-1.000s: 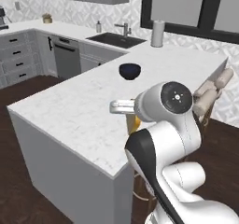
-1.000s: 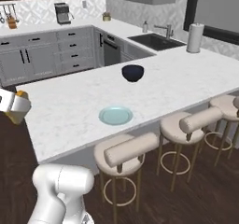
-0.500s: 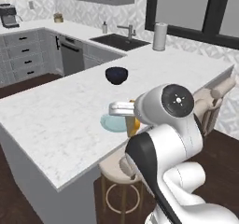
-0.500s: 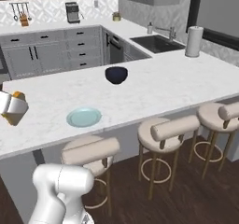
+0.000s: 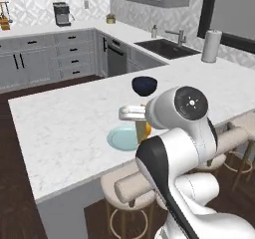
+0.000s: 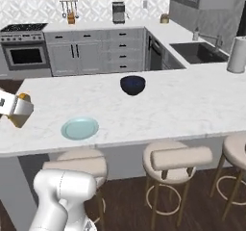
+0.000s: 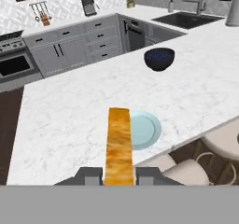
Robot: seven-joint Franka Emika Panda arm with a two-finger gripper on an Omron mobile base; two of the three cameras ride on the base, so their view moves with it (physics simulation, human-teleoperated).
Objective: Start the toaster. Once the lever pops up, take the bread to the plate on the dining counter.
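The gripper (image 7: 119, 174) is clamped on the bread (image 7: 118, 143), the slice standing edge-on between the fingers at bottom centre of the hand view. This looks like the carrying step: toasting done, delivery under way. The dining counter (image 7: 70, 115) spreads across the middle of the frame; the plate (image 7: 145, 129) lies just right of the bread near the counter's near edge. Next, bring the bread over the plate, lower it and release.
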